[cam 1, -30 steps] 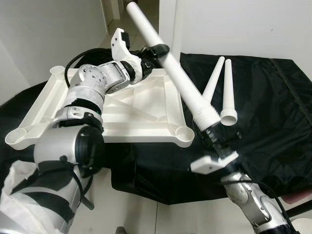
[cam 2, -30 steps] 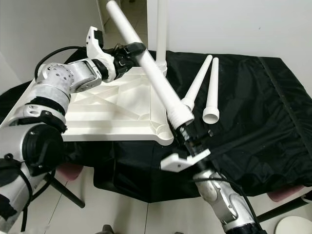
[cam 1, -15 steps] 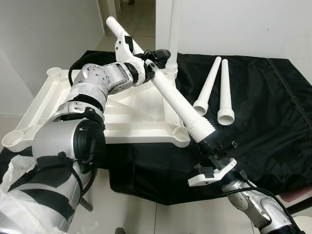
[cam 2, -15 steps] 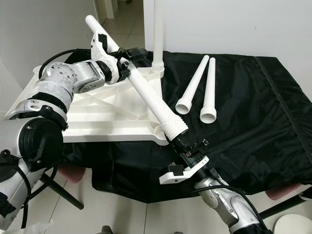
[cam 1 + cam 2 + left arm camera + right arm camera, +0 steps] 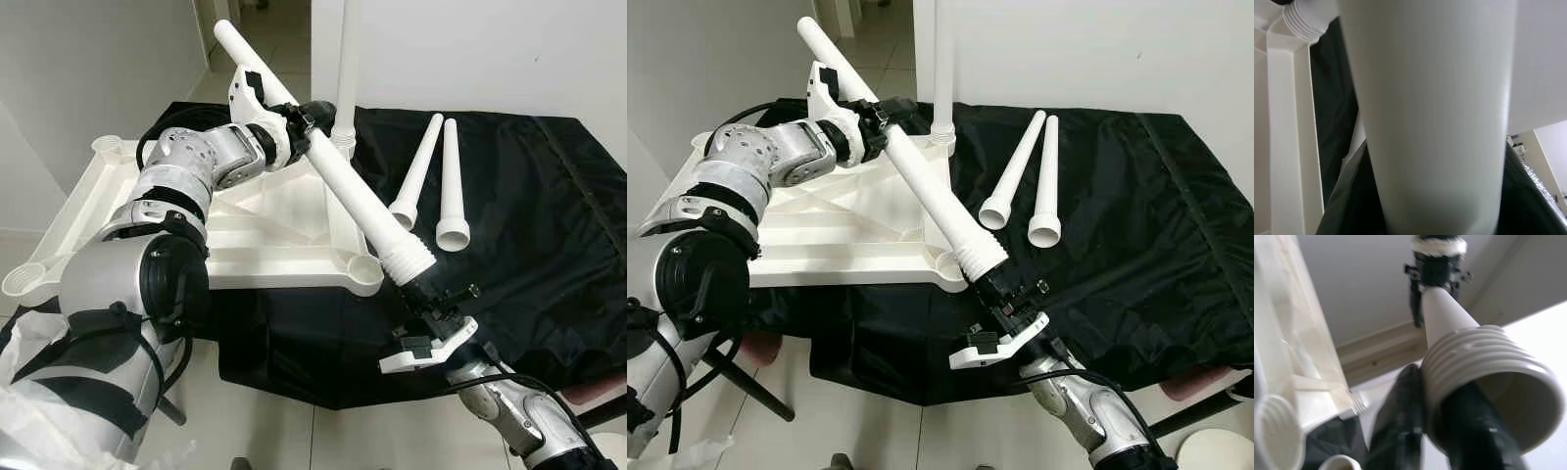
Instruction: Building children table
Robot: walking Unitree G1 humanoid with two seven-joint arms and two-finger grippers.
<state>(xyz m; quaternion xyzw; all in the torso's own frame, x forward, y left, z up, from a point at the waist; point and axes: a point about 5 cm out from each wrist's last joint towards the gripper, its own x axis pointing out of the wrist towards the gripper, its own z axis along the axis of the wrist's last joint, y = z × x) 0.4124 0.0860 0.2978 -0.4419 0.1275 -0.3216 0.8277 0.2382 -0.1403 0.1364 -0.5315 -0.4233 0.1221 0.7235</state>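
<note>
A long white table leg (image 5: pixel 345 183) slants through the air, held at both ends. My left gripper (image 5: pixel 306 117) is shut around its thin upper part. My right gripper (image 5: pixel 419 286) is shut on its threaded wide end (image 5: pixel 1484 367), just right of the near right corner socket (image 5: pixel 363 266) of the upturned white tabletop (image 5: pixel 245 230). In the right wrist view a black finger (image 5: pixel 1405 421) lies against the thread. Another leg (image 5: pixel 345 69) stands upright in the far right socket.
Two loose white legs (image 5: pixel 416 171) (image 5: pixel 453 186) lie side by side on the black cloth (image 5: pixel 529 235) to the right of the tabletop. The cloth's front edge hangs over pale floor tiles (image 5: pixel 274 431). A white wall rises behind.
Over the second both arms tilted the held leg further left and brought its threaded end lower, closer to the near right socket. In the last half second it hardly moved.
</note>
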